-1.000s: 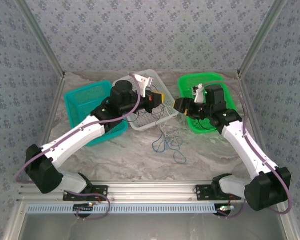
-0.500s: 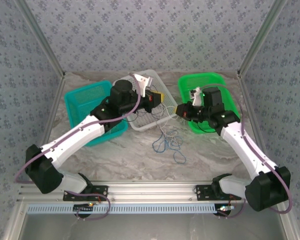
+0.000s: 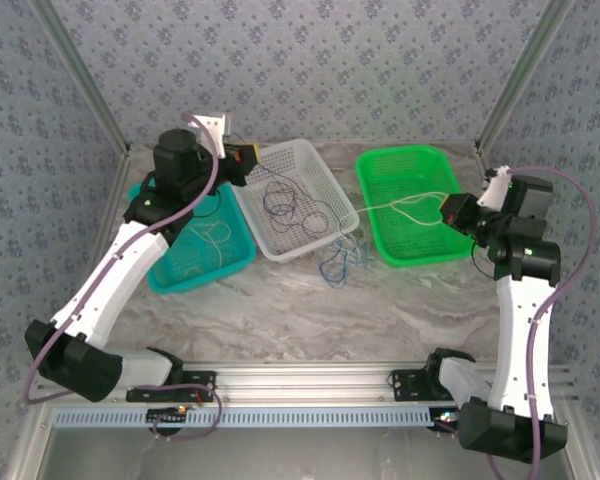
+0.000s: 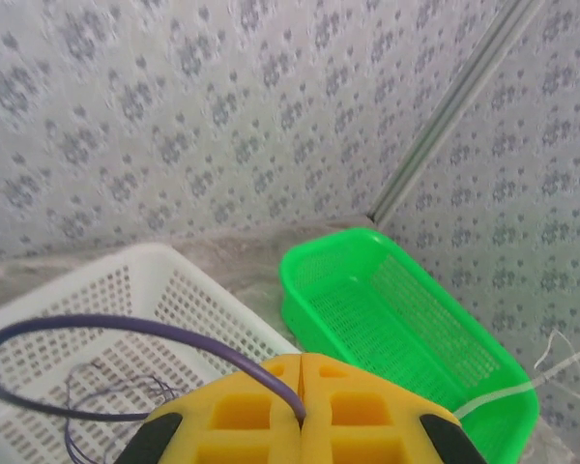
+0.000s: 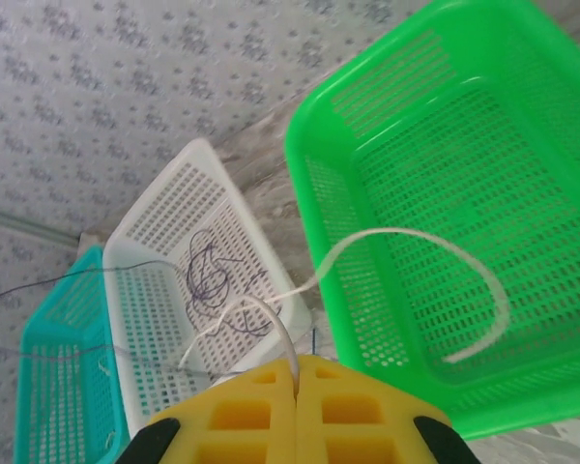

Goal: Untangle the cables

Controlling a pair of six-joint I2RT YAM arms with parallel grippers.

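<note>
Left gripper (image 4: pixel 301 372), clamped on the thin dark purple cable (image 4: pixel 126 326) over the white plastic mesh basket (image 3: pixel 310 150), and right gripper (image 5: pixel 296 372), clamped on the pale whitish cable (image 5: pixel 406 237) across the green plastic basket (image 3: pixel 405 152), had swung apart; the strands seemed to be separating.

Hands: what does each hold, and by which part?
Left hand pinches the purple cable mid-loop; right hand pinches the white cable, somewhere along its length.

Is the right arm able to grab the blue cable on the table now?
Probably not yet: the right end effector is shut on the whitish cable, though nothing covers the blue cable.
</note>
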